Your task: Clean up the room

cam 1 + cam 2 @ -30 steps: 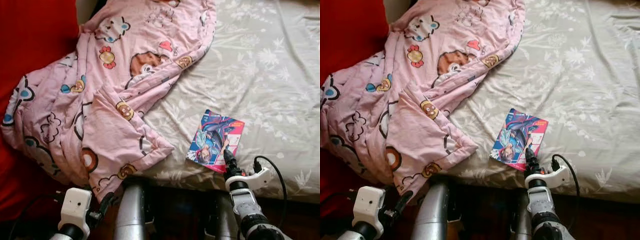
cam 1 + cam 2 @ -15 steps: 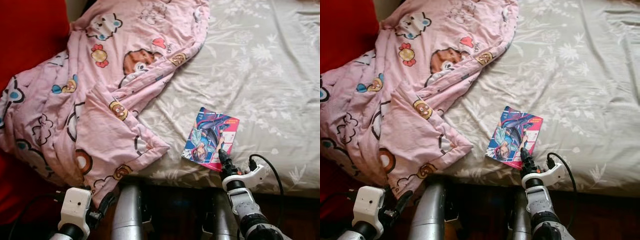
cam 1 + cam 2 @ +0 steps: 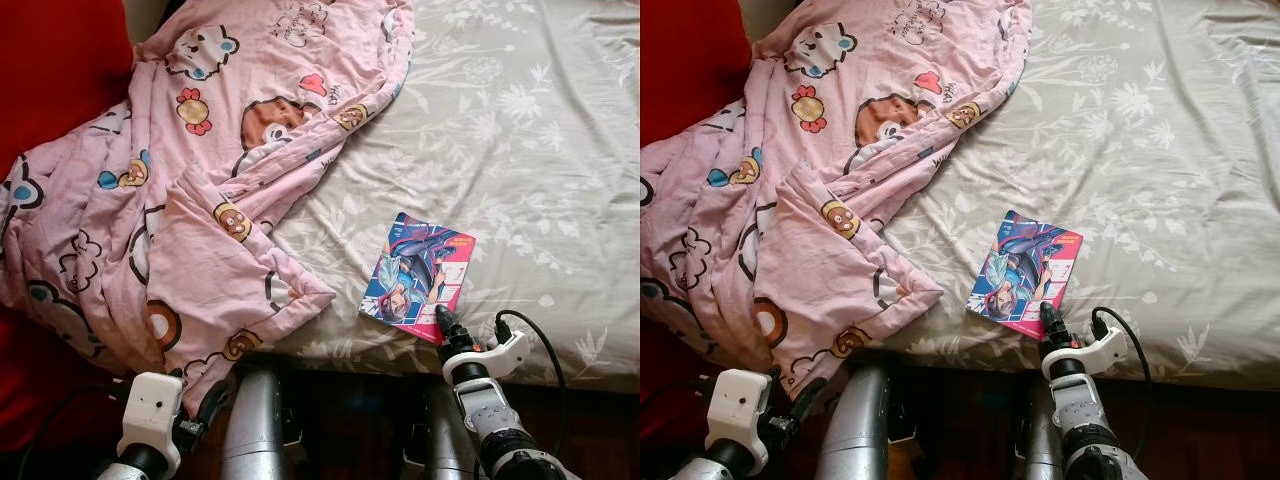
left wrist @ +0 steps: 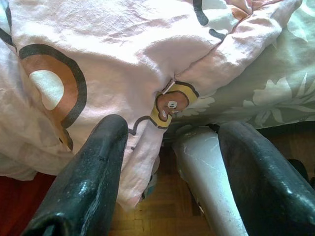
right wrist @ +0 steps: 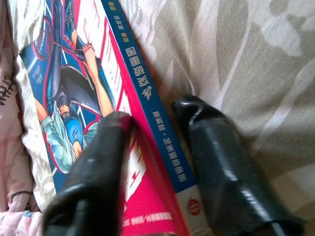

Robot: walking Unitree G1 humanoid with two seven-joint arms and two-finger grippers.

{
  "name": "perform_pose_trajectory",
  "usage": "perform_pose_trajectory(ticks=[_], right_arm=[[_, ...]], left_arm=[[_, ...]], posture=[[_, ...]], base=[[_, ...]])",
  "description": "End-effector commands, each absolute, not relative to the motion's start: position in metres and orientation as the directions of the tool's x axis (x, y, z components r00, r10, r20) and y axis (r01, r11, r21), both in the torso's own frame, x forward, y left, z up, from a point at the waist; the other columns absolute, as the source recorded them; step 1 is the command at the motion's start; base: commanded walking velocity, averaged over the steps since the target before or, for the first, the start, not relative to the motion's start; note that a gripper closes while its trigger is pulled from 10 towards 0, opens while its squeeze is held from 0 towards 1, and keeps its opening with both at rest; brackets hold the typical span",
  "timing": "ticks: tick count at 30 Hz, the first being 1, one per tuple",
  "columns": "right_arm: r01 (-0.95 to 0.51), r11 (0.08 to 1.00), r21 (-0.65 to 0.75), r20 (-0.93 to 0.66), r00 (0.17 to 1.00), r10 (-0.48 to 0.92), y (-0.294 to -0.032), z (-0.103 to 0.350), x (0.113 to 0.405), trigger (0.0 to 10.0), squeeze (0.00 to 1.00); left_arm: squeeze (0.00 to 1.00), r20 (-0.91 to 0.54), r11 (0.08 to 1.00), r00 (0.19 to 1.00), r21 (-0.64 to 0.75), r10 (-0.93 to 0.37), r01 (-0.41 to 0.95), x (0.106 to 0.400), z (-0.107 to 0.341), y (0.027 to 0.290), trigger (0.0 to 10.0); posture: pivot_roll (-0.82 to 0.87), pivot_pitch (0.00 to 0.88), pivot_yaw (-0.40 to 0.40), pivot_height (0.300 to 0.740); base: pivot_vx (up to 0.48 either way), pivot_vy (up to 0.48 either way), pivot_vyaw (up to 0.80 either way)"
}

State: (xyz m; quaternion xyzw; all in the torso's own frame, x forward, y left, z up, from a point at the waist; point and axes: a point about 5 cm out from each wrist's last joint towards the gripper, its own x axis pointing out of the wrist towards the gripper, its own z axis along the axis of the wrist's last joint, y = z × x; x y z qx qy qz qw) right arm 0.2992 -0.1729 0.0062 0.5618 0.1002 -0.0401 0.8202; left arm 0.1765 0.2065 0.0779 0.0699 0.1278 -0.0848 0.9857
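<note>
Right wrist view: colourful manga book (image 5: 74, 98)

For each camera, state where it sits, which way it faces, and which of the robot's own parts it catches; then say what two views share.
Left and right eye views: on the head, looking down at the bed, pink blanket and comic book; both arms show below.
Left wrist view: along the open left gripper toward the blanket's hanging edge.
Right wrist view: along the right gripper, fingers straddling the book's spine edge.
Shared: the book appears in the eye views and the right wrist view.
</note>
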Motion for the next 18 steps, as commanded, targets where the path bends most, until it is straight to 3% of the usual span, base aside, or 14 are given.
perform_pose_trajectory(ticks=[1, 17, 18], right_arm=[[0.246, 0.329, 0.912, -0.307, 0.940, 0.149, -0.145, -0.014, 0.283, 0.0, 0.00], [0.233, 0.335, 0.913, -0.272, 0.959, 0.075, -0.152, -0.010, 0.285, 0.0, 0.00], [0.206, 0.392, 0.897, -0.232, 0.973, 0.019, -0.159, -0.005, 0.289, 0.0, 0.00]], left_arm=[[0.00, -0.330, 0.979, 0.936, 0.117, -0.122, 0.169, 0.169, 0.066, 0.211, 10.0], [0.00, -0.319, 0.978, 0.940, 0.126, -0.117, 0.164, 0.182, 0.062, 0.213, 10.0], [0.00, -0.313, 0.978, 0.943, 0.127, -0.116, 0.162, 0.186, 0.062, 0.213, 10.0]], posture=[[0.21, 0.389, 0.117, 0.610], [0.19, 0.356, 0.113, 0.610], [0.18, 0.341, 0.111, 0.610]], base=[[0.000, 0.000, 0.00], [0.000, 0.000, 0.00], [0.000, 0.000, 0.00]])
